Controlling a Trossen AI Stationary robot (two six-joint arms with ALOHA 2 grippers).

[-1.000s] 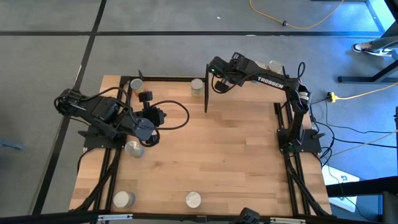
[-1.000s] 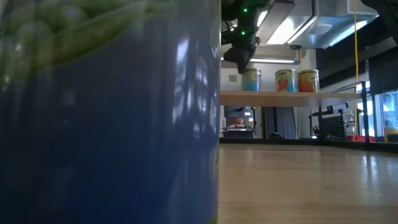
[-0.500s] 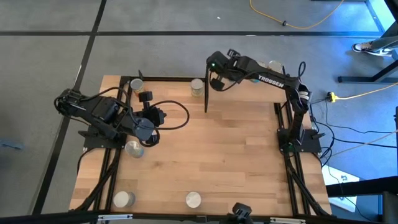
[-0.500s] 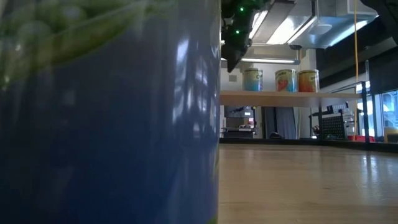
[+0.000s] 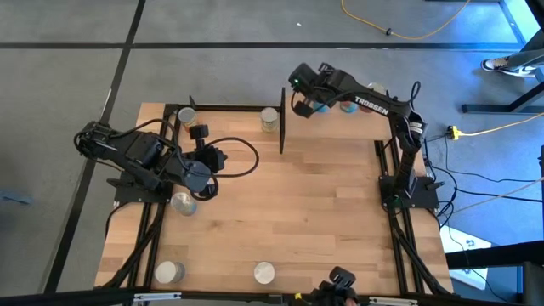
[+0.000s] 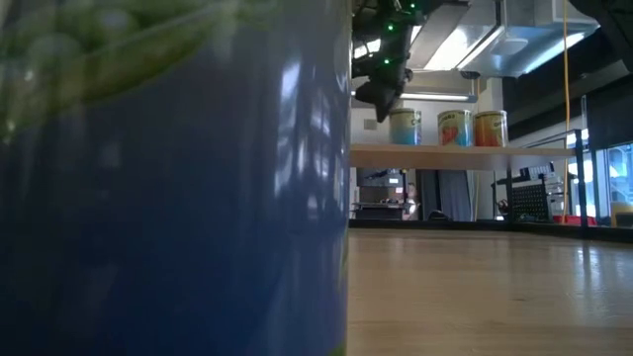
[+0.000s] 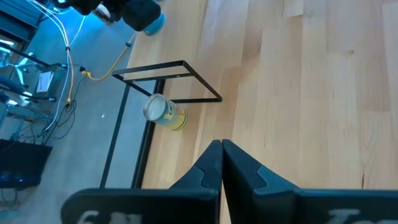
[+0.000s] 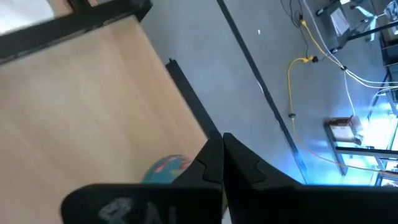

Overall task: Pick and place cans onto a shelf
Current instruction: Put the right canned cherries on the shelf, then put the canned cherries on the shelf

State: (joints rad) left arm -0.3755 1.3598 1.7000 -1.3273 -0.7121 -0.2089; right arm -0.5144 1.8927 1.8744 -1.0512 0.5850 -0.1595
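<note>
Inspected the wooden table point(image 5: 289, 212) first; found it carrying both dark arms and several loose cans. Observed the shelf point(image 6: 455, 154) at the far right of the table, raised on thin black posts. Found the left arm high over the table's left side, its left gripper point(image 7: 222, 144) pressed closed with nothing between the fingers, pointed toward the shelf's black frame. Found the right arm reaching over the shelf's far-left end, its right gripper point(image 6: 381, 94) likewise closed and empty, hanging just above and beside the leftmost shelf can. Counted three cans upright in a row on the shelf: a blue-labelled can point(image 6: 404, 127), a red-and-blue can point(image 6: 455, 128) and an orange can point(image 6: 490, 129). Noted a yellowish can point(image 7: 163, 112) on the table just beside the shelf frame, a far-left can point(image 5: 187, 116), a can by the left arm point(image 5: 184, 202), and two front-edge cans point(image 5: 169, 271) point(image 5: 264, 272). Noted one blue-and-green can point(image 6: 168, 198) filling the low view's left half.
</note>
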